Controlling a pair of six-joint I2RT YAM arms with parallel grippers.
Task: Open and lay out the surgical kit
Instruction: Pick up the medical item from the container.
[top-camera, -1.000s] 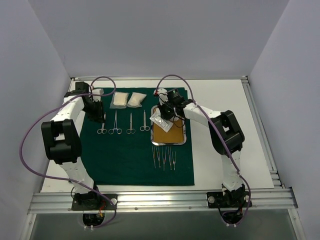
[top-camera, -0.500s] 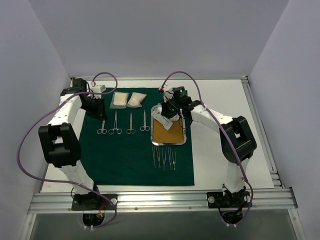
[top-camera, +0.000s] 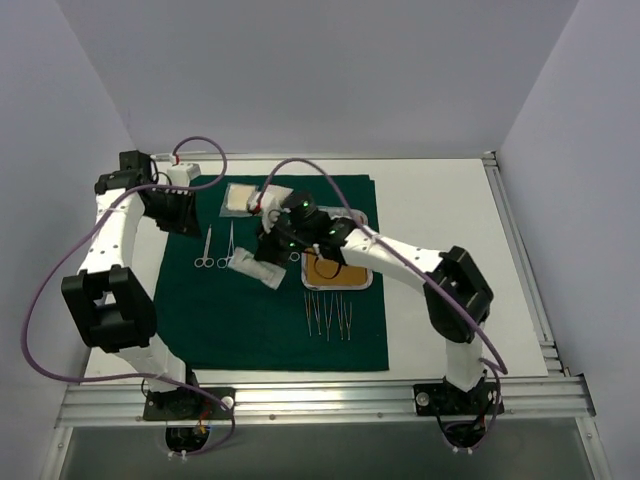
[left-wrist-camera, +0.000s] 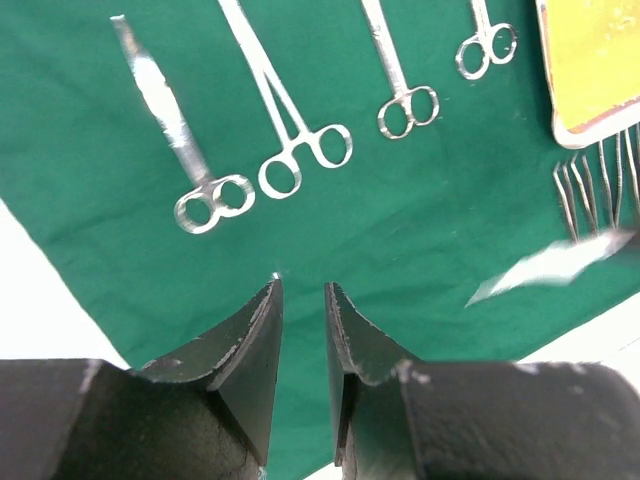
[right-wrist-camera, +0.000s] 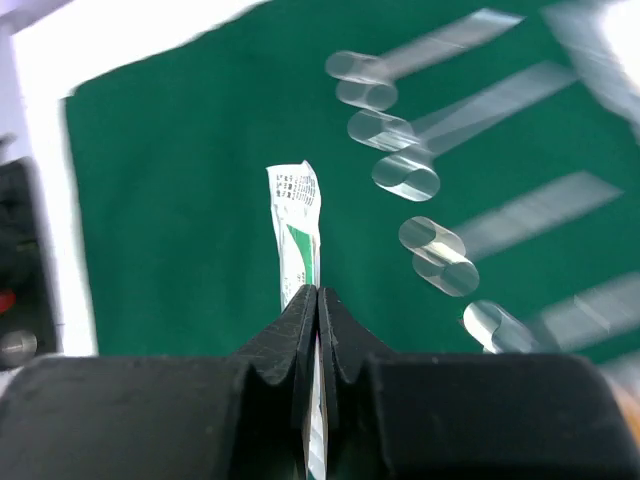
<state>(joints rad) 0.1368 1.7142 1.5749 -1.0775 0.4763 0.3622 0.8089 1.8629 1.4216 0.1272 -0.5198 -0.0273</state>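
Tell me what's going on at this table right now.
Two robot arms are laying out a surgical kit on a green cloth. The right gripper is shut on a thin packet, holding it over the cloth just left of the steel tray. The left gripper hangs slightly open and empty near the ring-handled clamps, which lie in a row. Tweezers lie on the near side of the tray, gauze pads at the cloth's far edge.

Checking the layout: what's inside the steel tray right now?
An orange liner shows inside the tray; the right arm hides its far part.
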